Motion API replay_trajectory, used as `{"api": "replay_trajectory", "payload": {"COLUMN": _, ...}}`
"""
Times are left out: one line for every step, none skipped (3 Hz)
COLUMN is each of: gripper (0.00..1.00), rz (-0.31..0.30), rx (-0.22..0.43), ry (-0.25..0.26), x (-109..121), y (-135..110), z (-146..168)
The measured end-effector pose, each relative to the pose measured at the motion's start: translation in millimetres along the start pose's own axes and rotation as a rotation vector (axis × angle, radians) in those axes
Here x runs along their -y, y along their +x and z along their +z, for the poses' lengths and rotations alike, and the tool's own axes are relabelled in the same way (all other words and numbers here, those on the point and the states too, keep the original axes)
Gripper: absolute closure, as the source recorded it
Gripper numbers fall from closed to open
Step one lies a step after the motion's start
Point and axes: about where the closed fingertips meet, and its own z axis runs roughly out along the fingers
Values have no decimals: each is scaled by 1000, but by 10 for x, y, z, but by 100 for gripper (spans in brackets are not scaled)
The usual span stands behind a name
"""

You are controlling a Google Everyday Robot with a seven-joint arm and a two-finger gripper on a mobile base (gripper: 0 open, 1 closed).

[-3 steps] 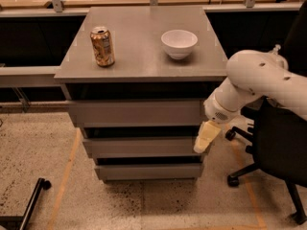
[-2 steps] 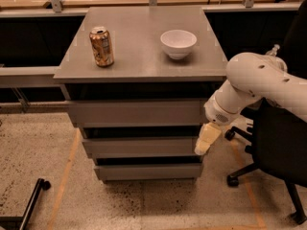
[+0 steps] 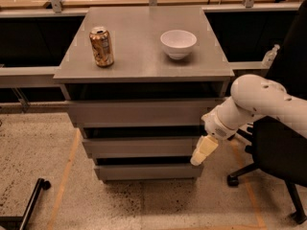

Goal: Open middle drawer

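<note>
Since a second ago, we see the gripper (image 3: 198, 156) sink a little lower along the right end of the cabinet, and the white arm (image 3: 259, 102) behind it drops with it. The middle drawer (image 3: 139, 146) itself sits where it was: second of three grey fronts, under the taller top drawer (image 3: 139, 112) and above the lowest drawer (image 3: 148, 171). Of its inside we see only a dark strip above its front panel.

Relative to the claw, the middle drawer stretches away to the left. The gripper hangs at the drawer's right end, overlapping the right edge of the front panel from our view. Its cream tip points down and slightly left, toward the gap between the middle and lowest fronts. We cannot tell whether it touches the panel, and we cannot tell whether the claw is apart or together.

Moving outward, the cabinet top (image 3: 139, 61) carries a drink can (image 3: 101, 47) standing upright at the left and a white bowl (image 3: 178, 43) at the right, well apart from each other; neither has shifted. To the right of the cabinet, a black office chair (image 3: 283, 152) stands on the speckled floor (image 3: 43, 171), partly behind the arm. Orange tape lines (image 3: 64, 186) run across that floor on both sides of the cabinet.
</note>
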Motion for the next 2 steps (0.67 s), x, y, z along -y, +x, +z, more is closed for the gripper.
{"api": "replay_trajectory", "payload": {"gripper": 0, "rz": 14, "rx": 74, "ry": -50, "x": -48, "y": 123, "z": 280}}
{"api": "replay_trajectory", "payload": {"gripper": 0, "rz": 13, "rx": 102, "ry": -97, "x": -87, "y": 224, "z": 585}}
